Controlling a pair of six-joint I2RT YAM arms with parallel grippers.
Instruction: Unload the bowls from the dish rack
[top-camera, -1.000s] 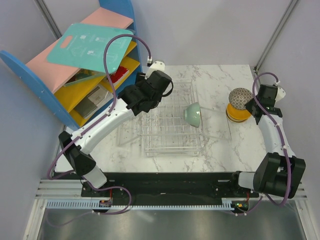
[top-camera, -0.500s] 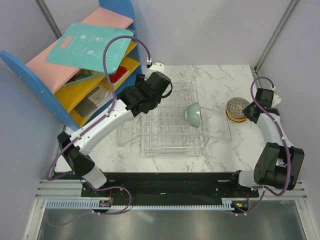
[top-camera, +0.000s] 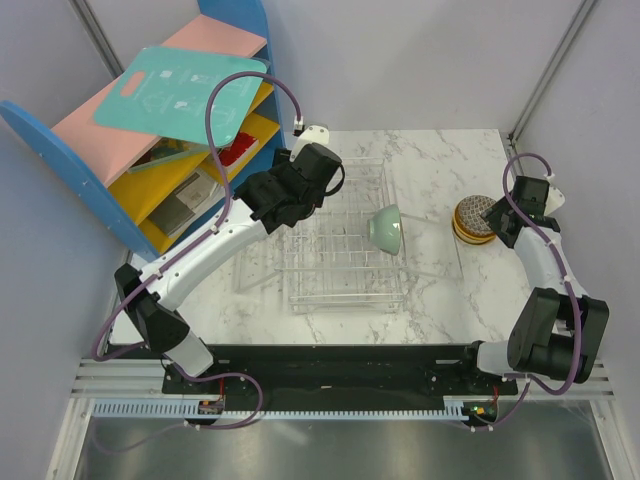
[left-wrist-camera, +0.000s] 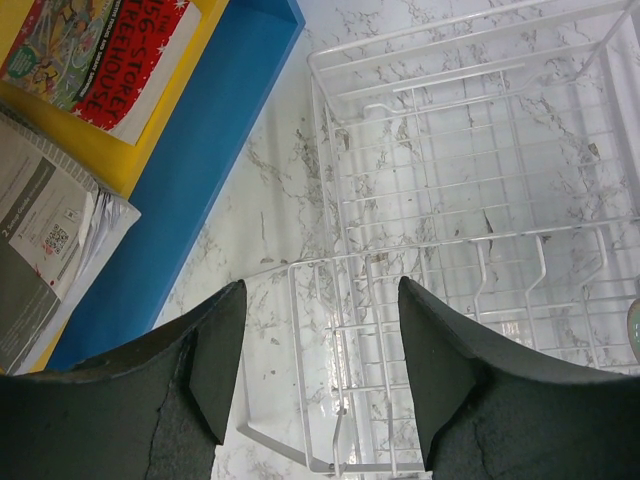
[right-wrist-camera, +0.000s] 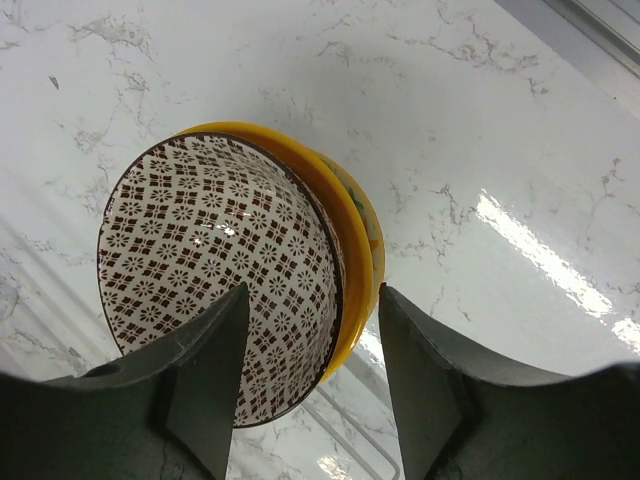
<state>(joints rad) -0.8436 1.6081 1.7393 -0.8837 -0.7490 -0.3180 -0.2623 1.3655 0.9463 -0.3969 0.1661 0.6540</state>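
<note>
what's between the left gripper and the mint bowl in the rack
Nothing but upright wires of the dish rack, between the open left gripper and the mint bowl at its right side.

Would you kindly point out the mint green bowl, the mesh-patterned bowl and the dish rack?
mint green bowl (top-camera: 386, 229), top external view, on its outer wall.
mesh-patterned bowl (right-wrist-camera: 215, 245), right wrist view, on its patterned inside.
dish rack (top-camera: 345, 275), top external view, on its bare wire floor.

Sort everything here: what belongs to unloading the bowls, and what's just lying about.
Job: dish rack, mint bowl in it, mesh-patterned bowl nested in orange bowl.
Lying about: blue-and-yellow shelf unit, teal board, red book, magazine.
</note>
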